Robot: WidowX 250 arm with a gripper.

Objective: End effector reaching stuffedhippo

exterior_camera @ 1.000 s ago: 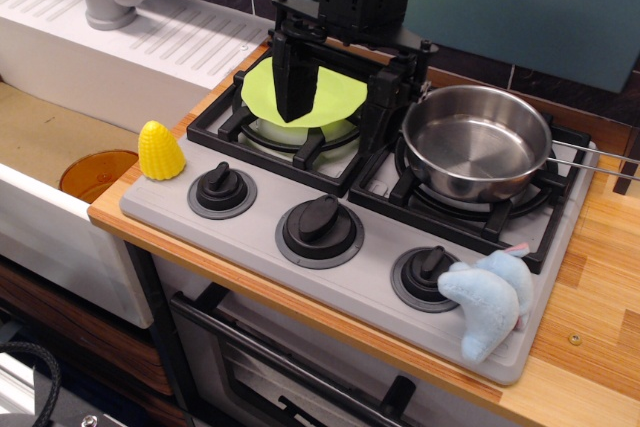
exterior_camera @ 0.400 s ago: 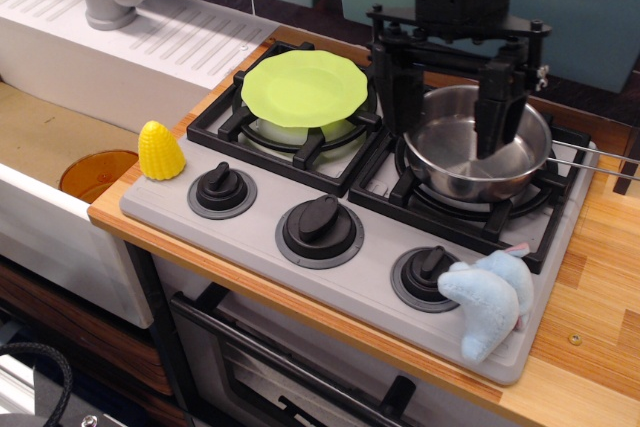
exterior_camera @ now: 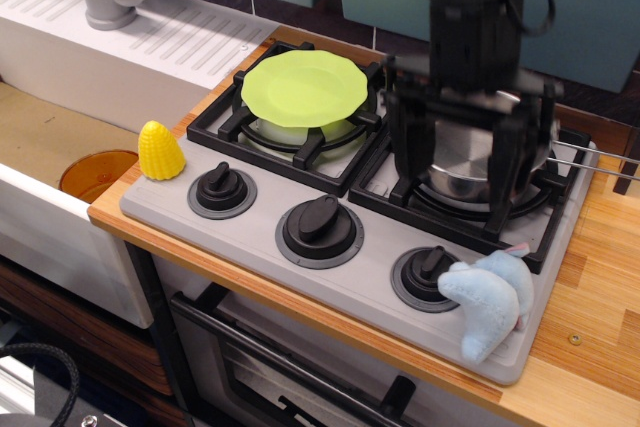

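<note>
Overhead, the end effector [exterior_camera: 455, 167], fingers [exterior_camera: 404, 157] spread empty, hangs above the pan [exterior_camera: 462, 173], behind the stuffedhippo [exterior_camera: 487, 302].

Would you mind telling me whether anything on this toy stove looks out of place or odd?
Two items sit oddly: a blue plush hippo lies on the control panel against the right knob, and a yellow plastic corn stands on the panel's left corner. Nothing looks spilled or damaged.

The end effector [exterior_camera: 458, 179] hangs from a dark vertical arm [exterior_camera: 470, 17]. Its two long fingers [exterior_camera: 408, 152] point down, spread wide apart.
</note>
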